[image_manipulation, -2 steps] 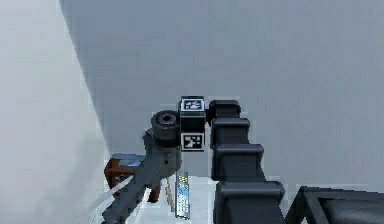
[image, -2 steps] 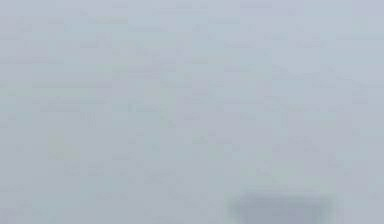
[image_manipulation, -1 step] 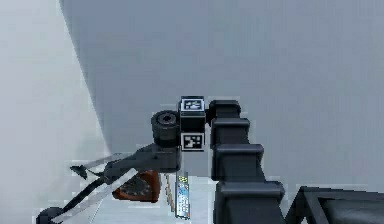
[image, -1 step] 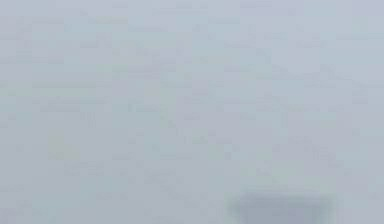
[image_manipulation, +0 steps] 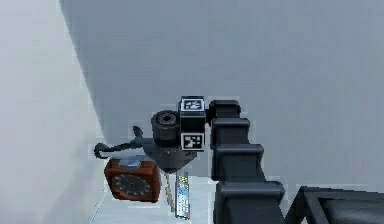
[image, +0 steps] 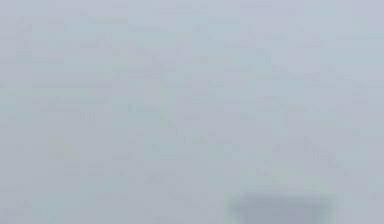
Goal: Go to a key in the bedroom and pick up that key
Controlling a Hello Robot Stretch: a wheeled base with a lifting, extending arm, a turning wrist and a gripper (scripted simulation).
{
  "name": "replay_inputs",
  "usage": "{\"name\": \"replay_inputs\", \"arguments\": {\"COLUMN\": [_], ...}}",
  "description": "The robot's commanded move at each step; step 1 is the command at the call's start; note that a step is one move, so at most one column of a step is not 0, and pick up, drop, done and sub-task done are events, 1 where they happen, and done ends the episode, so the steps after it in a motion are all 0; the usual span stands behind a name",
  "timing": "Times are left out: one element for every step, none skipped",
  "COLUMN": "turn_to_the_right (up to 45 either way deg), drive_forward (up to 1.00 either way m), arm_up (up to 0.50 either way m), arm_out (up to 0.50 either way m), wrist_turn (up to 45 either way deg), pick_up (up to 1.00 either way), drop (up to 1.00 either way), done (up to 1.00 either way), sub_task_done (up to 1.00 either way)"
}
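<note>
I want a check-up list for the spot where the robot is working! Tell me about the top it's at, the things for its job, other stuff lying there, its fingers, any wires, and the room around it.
Surface: a pale surface at the arm side view's lower left, set in a wall corner.
Job's things: nothing seen that I can tell as a key.
Clutter: a red-brown clock with a round face; beside it a thin upright thing, too small to name.
Fingers: the fingers reach left from the dark arm, above the clock; I cannot tell whether they hold anything.
Cables: nothing seen.
Surroundings: a white wall meeting a grey wall; plain grey wall in the forward view.
</note>
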Motion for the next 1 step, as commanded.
{"name": "replay_inputs", "arguments": {"turn_to_the_right": [0.0], "drive_forward": [0.00], "arm_up": [0.00], "arm_out": [0.00], "wrist_turn": [27.0], "pick_up": [0.00], "drop": [0.00], "done": [0.00], "sub_task_done": [0.00]}}
